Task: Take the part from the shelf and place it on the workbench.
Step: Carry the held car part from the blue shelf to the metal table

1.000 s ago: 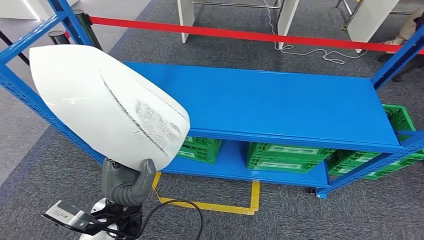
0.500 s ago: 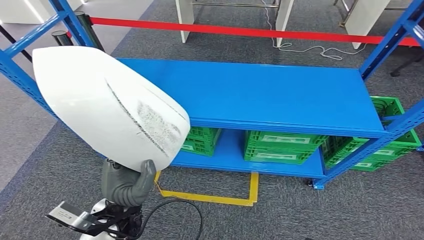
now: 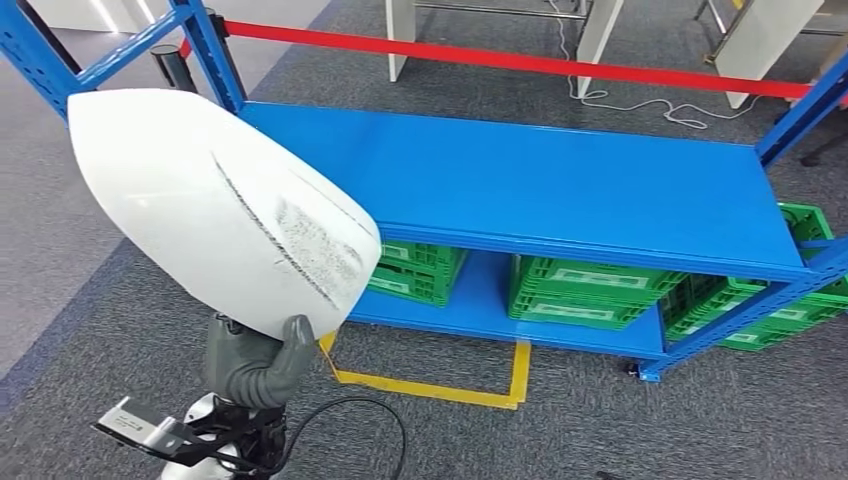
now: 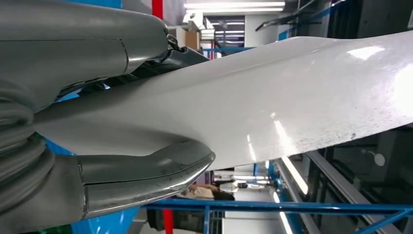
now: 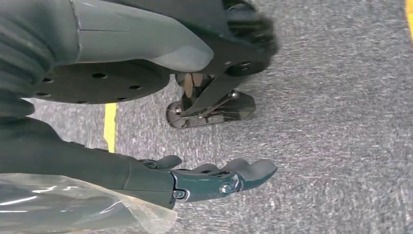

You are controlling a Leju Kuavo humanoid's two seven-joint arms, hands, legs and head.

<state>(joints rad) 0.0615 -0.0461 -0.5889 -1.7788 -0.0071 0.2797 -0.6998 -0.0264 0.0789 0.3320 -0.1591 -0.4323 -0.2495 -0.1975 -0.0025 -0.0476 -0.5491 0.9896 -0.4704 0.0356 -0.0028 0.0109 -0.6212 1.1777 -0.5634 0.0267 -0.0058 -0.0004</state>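
The part (image 3: 215, 205), a big white curved shell with a rough grey scuffed streak, is held up in the air in front of the shelf, gripped at its lower edge by the left hand (image 3: 255, 360), thumb on one face and fingers on the other. The right hand (image 5: 214, 178) hangs over grey carpet, fingers stretched out and holding nothing. Beyond the part stands the blue shelf (image 3: 560, 190), green crates (image 3: 585, 290) on its lower level, then a red barrier tape (image 3: 520, 62).

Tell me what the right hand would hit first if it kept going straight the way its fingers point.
Probably the grey carpet floor. The right hand hangs open and empty, with nothing visible ahead of its fingertips, though depth is unclear.
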